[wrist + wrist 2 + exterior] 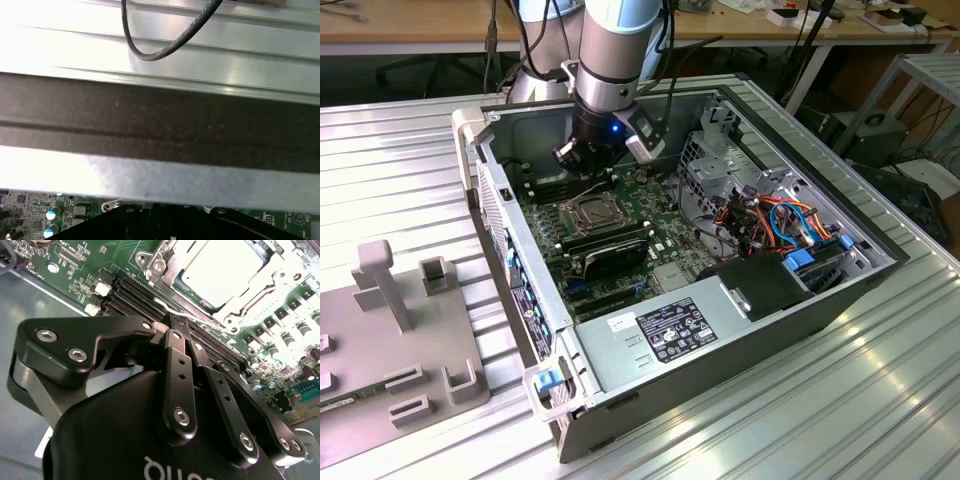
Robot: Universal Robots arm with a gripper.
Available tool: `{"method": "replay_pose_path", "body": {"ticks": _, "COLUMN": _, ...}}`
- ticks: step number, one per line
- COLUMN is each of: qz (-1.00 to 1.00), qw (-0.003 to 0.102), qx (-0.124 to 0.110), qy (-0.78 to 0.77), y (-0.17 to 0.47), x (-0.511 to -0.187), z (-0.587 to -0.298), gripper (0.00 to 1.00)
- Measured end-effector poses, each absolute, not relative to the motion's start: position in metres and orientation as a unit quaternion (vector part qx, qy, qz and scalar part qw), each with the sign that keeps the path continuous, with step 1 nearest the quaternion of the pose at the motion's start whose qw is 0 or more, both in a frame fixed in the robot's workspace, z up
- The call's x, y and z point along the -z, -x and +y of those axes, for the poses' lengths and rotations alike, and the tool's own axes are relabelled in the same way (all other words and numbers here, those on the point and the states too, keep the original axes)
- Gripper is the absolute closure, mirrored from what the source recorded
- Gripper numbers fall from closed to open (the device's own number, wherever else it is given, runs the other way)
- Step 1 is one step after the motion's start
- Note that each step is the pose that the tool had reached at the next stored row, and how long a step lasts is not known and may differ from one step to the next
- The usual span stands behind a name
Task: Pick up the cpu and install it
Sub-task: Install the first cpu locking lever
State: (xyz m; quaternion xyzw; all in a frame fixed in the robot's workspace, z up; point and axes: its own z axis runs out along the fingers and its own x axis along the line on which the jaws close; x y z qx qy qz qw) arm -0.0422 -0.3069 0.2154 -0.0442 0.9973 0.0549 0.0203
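Note:
The cpu [220, 270], a flat square chip with a bright silver top, lies in the socket on the green motherboard, with the socket's metal frame [250, 305] around it. My gripper [176, 320] is shut, its two black fingers pressed together. The tips sit just off the socket's edge, beside the thin wire lever [190, 312], and nothing shows between them. In the exterior view the gripper [582, 165] hangs inside the open computer case, just behind the socket [592, 210].
Dark memory slots [135, 295] run beside the socket. The case wall [160, 125] stands close by the wrist, with a black cable [165, 47] beyond it. Orange and blue cables [770, 215] and a power supply [670, 330] fill the case's other end. A grey fixture [400, 330] lies at the exterior view's left.

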Motion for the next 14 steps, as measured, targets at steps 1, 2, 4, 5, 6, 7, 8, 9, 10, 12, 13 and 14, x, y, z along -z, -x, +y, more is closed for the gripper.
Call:
{"method": "replay_pose_path", "body": {"ticks": 1, "qz": 0.997, "qw": 0.02, "qx": -0.055, "qy": 0.044, "y": 0.042, "x": -0.215, "z": -0.307, "gripper": 0.89}}
{"method": "replay_pose_path", "body": {"ticks": 2, "qz": 0.997, "qw": 0.02, "qx": -0.055, "qy": 0.044, "y": 0.042, "x": -0.215, "z": -0.307, "gripper": 0.89}}
{"method": "replay_pose_path", "body": {"ticks": 4, "qz": 0.997, "qw": 0.02, "qx": -0.055, "qy": 0.044, "y": 0.042, "x": -0.216, "z": -0.307, "gripper": 0.89}}
{"method": "replay_pose_path", "body": {"ticks": 5, "qz": 0.997, "qw": 0.02, "qx": -0.055, "qy": 0.044, "y": 0.043, "x": -0.216, "z": -0.305, "gripper": 0.89}}
{"method": "replay_pose_path", "body": {"ticks": 6, "qz": 0.997, "qw": 0.021, "qx": -0.055, "qy": 0.044, "y": 0.043, "x": -0.216, "z": -0.304, "gripper": 0.89}}
{"method": "replay_pose_path", "body": {"ticks": 7, "qz": 0.997, "qw": 0.021, "qx": -0.055, "qy": 0.044, "y": 0.044, "x": -0.216, "z": -0.302, "gripper": 0.89}}
{"method": "replay_pose_path", "body": {"ticks": 8, "qz": 0.997, "qw": 0.022, "qx": -0.055, "qy": 0.044, "y": 0.044, "x": -0.216, "z": -0.3, "gripper": 0.89}}
{"method": "replay_pose_path", "body": {"ticks": 9, "qz": 0.997, "qw": 0.022, "qx": -0.055, "qy": 0.044, "y": 0.045, "x": -0.216, "z": -0.299, "gripper": 0.89}}
{"method": "replay_pose_path", "body": {"ticks": 10, "qz": 0.997, "qw": 0.023, "qx": -0.055, "qy": 0.044, "y": 0.045, "x": -0.216, "z": -0.297, "gripper": 0.89}}
{"method": "replay_pose_path", "body": {"ticks": 12, "qz": 0.997, "qw": 0.025, "qx": -0.055, "qy": 0.044, "y": 0.048, "x": -0.216, "z": -0.295, "gripper": 0.89}}
{"method": "replay_pose_path", "body": {"ticks": 13, "qz": 0.997, "qw": 0.026, "qx": -0.055, "qy": 0.044, "y": 0.049, "x": -0.216, "z": -0.295, "gripper": 0.89}}
{"method": "replay_pose_path", "body": {"ticks": 14, "qz": 0.997, "qw": 0.027, "qx": -0.055, "qy": 0.045, "y": 0.05, "x": -0.216, "z": -0.294, "gripper": 0.89}}
